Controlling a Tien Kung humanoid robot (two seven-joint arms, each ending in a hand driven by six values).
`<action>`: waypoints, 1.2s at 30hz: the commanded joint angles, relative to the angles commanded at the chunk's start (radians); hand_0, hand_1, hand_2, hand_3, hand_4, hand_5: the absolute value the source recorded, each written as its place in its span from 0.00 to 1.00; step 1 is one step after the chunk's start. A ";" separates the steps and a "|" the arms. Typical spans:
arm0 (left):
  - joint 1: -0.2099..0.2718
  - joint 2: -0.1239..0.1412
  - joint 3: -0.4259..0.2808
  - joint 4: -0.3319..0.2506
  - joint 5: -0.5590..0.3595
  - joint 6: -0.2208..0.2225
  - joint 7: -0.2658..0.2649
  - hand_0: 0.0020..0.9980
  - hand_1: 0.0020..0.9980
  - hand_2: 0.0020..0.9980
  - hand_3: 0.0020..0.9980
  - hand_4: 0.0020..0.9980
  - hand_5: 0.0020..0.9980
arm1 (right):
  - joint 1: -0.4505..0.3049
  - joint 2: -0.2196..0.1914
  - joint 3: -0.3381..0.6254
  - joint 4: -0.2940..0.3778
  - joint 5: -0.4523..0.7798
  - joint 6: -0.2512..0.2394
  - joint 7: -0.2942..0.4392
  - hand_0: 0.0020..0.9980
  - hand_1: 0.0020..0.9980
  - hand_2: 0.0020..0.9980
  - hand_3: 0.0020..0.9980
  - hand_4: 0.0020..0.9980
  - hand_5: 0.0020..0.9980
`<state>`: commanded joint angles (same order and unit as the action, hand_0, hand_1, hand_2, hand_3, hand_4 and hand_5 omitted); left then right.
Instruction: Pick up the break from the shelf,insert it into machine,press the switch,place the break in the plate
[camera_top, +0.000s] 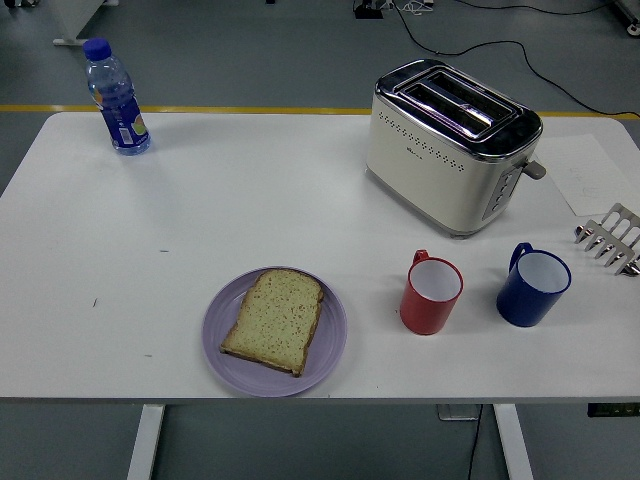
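Already the bread (274, 320) is seen lying flat on the purple plate (331, 350) at the near middle of the counter (250, 210), well apart from the toaster (450, 145). Neither hand is in view, so the fingers cannot be judged. The last step appears done; nothing further seems called for.

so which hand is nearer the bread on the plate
Neither can be judged: no hand is in view. The bread lies flat on the purple plate, near the table's front edge, with nothing touching it.
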<state>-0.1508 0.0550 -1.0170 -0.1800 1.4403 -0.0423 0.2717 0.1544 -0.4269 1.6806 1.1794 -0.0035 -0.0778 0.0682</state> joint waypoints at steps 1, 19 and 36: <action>0.001 0.000 0.001 0.000 -0.002 0.000 0.000 0.67 0.69 0.67 0.55 0.28 0.88 | 0.000 0.000 0.000 0.000 0.001 -0.001 0.000 0.68 0.65 0.66 0.60 0.45 0.28; 0.019 -0.001 0.009 0.000 -0.031 0.007 -0.003 0.67 0.69 0.67 0.55 0.28 0.88 | -0.007 0.002 -0.011 0.002 -0.004 -0.029 -0.018 0.68 0.64 0.65 0.60 0.44 0.29; 0.019 -0.002 0.009 0.000 -0.037 0.013 -0.003 0.67 0.69 0.67 0.55 0.28 0.88 | -0.010 0.001 -0.014 0.002 0.002 -0.042 -0.021 0.68 0.63 0.65 0.59 0.43 0.28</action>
<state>-0.1318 0.0526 -1.0077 -0.1800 1.4034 -0.0293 0.2687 0.1448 -0.4264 1.6668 1.1811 -0.0012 -0.1198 0.0470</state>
